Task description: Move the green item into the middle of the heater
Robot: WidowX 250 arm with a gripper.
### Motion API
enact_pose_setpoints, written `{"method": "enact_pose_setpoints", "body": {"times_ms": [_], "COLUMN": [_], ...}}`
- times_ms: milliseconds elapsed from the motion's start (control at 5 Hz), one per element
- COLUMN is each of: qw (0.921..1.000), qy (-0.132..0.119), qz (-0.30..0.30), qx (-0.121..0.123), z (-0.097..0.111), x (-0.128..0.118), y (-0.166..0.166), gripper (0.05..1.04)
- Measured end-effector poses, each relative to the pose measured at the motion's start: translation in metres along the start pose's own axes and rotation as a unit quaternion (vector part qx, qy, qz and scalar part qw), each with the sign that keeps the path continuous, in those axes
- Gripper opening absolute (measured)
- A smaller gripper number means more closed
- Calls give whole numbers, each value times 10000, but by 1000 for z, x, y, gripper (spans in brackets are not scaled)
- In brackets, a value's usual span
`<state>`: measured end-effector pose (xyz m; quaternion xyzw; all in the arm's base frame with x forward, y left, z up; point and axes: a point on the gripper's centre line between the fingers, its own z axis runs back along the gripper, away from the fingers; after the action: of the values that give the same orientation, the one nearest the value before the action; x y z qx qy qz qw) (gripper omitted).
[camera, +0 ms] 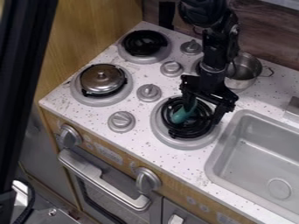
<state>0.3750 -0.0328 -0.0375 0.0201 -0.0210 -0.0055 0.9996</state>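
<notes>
the tool (203,114) is over the burner (169,141) nearest to the sink (257,153), w/ its fingers wide apart. the green item (182,114) is btwn them, closer to one finger; i cannot tell if it touches this finger. the item is on the black grate (186,132) of this burner, tilted, a bit off the ctr. a metal lid (102,78) is on another burner, & a metal pot (246,70) stands on the surface (143,140), behind the sink.
</notes>
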Motion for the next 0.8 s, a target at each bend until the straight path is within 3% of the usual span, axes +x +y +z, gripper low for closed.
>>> {"method": "enact_pose_setpoints", "body": {"times_ms": [200, 400, 800], "qw": [9997, 9996, 9999], "qy": [236, 264, -99], "qz": [-11, -68, 68], "qx": [22, 99, 99], "z": [-16, -18, 8], "x": [-9, -13, -8], "y": [0, 3, 7], "gripper": [999, 999, 999]}}
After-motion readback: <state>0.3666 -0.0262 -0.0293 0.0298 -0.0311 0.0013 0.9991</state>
